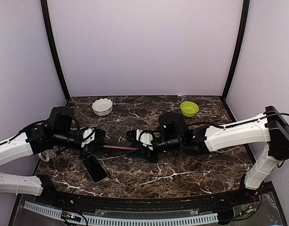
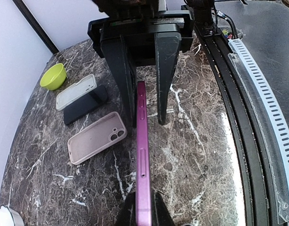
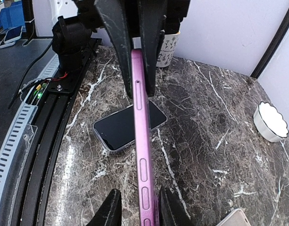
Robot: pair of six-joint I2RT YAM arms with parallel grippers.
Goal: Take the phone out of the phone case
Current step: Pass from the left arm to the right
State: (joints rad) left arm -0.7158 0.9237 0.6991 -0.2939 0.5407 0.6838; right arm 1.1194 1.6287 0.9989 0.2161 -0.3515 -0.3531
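A purple phone [image 1: 118,147] hangs edge-on above the table between my two grippers. I cannot tell whether it wears a case. My left gripper [image 2: 142,209] is shut on one end, both fingers pressed to its sides [image 2: 142,155]. My right gripper [image 3: 137,207] stands around the other end [image 3: 143,155]. One finger touches it and the other stands about a phone's thickness off. An empty pinkish case [image 2: 97,137] lies on the table beside it. A second phone [image 1: 94,168] lies screen up below the left gripper [image 1: 98,143]. It also shows in the right wrist view [image 3: 116,128].
A white case leans on a dark object [image 2: 78,96] past the pinkish case. A white bowl [image 1: 102,106] and a green bowl [image 1: 189,108] stand at the back. A patterned mug [image 3: 167,52] stands near the left arm. A black rail [image 2: 243,94] runs along the near edge.
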